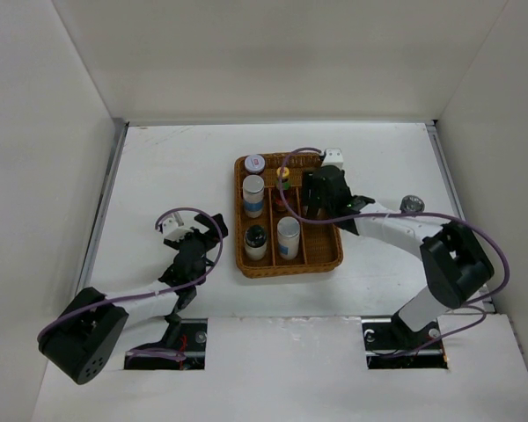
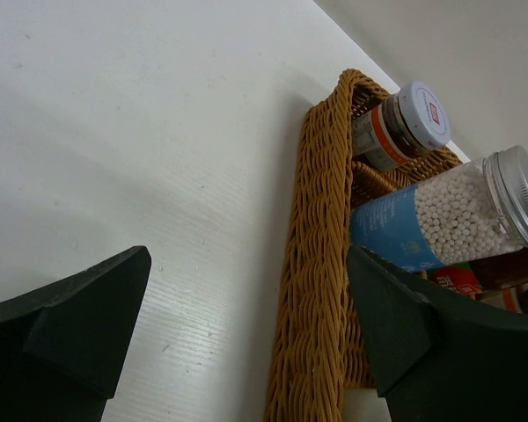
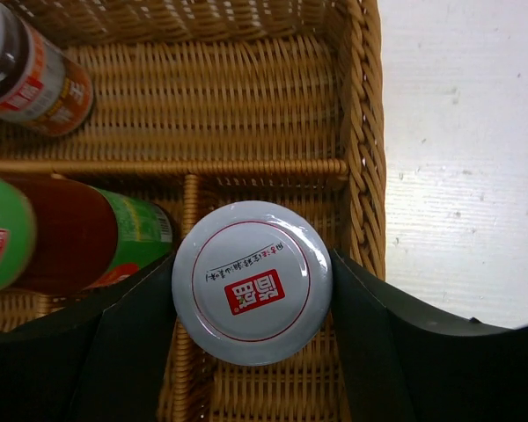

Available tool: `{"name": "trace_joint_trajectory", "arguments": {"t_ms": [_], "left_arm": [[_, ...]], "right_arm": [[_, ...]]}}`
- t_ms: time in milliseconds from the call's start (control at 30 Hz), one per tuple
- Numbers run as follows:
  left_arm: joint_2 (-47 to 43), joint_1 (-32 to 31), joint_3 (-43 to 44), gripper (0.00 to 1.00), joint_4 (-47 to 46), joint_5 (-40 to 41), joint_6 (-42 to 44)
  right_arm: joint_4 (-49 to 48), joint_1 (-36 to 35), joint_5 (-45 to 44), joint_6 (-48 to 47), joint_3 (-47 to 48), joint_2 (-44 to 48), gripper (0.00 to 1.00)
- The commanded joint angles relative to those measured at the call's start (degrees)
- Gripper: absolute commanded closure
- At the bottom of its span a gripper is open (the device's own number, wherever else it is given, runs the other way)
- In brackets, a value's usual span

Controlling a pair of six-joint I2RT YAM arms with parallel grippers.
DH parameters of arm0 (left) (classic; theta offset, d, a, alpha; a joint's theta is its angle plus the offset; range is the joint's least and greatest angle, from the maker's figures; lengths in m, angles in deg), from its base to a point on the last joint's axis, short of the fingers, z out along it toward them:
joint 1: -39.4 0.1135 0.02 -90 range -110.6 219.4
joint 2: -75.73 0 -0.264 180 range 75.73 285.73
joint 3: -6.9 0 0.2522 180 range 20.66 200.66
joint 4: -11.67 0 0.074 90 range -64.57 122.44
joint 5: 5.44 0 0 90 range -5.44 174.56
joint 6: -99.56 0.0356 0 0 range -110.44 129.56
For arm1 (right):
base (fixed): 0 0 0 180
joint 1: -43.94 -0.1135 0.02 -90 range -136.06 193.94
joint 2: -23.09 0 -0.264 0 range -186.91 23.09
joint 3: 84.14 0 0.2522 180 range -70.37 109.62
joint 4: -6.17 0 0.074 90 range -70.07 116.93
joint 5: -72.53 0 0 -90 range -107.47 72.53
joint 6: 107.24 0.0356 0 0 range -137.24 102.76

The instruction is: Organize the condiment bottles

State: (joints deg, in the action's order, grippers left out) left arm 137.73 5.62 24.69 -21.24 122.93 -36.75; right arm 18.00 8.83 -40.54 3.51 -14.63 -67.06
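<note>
Table [image 1: 158, 176] white, wicker tray [image 1: 290, 271] at centre with several bottles [image 1: 253, 195] inside. Right gripper [image 3: 251, 290] clamped on white-lidded jar [image 3: 253, 264] at tray's right column. Left gripper [image 2: 246, 334] spread wide, empty, just left of tray. Silver-lidded jar [image 1: 411, 204] on table, right of tray.

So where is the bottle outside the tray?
Top view: the bottle stands on the table, right of the wicker tray, beyond the right arm.
</note>
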Motion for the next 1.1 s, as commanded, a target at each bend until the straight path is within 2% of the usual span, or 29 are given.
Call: {"name": "trace_joint_trajectory", "arguments": {"t_ms": [0,100,267,433,533,667,733,867,1067], "left_arm": [[-0.92,0.34,1.33,0.04,-2.45,-0.23,-0.54],[-0.21,0.25,1.59,0.04,-2.46,-0.23,-0.54],[-0.04,0.25,1.59,0.04,-2.46,-0.23,-0.54],[-0.56,0.16,1.59,0.04,-2.46,-0.40,-0.54],[-1.00,-0.19,1.50,0.04,-2.46,-0.40,-0.54],[-0.83,-0.54,1.50,0.04,-2.46,-0.40,-0.54],[-1.09,-0.71,1.50,0.04,-2.46,-0.58,-0.54],[-1.88,-1.07,1.33,0.04,-2.46,-0.58,-0.54],[-2.94,-1.42,1.06,0.04,-2.10,-0.49,-0.54]], "right_arm": [[-8.08,-0.09,-1.71,0.96,1.65,0.59,0.49],[-9.23,-0.09,-3.29,0.69,0.86,-0.64,0.42],[-8.53,-0.52,-4.35,0.52,0.50,1.11,0.17],[-3.70,0.70,-5.58,1.13,-1.07,8.92,0.14],[-1.50,4.82,-8.91,2.18,-5.45,16.99,0.13],[2.80,12.73,-17.42,5.87,-13.28,29.12,0.01],[6.40,16.33,-21.04,6.84,-15.13,32.83,0.00],[13.08,22.32,-25.70,6.58,-15.67,34.78,0.00],[11.34,24.61,-24.14,5.17,-17.43,30.49,0.00]]}}
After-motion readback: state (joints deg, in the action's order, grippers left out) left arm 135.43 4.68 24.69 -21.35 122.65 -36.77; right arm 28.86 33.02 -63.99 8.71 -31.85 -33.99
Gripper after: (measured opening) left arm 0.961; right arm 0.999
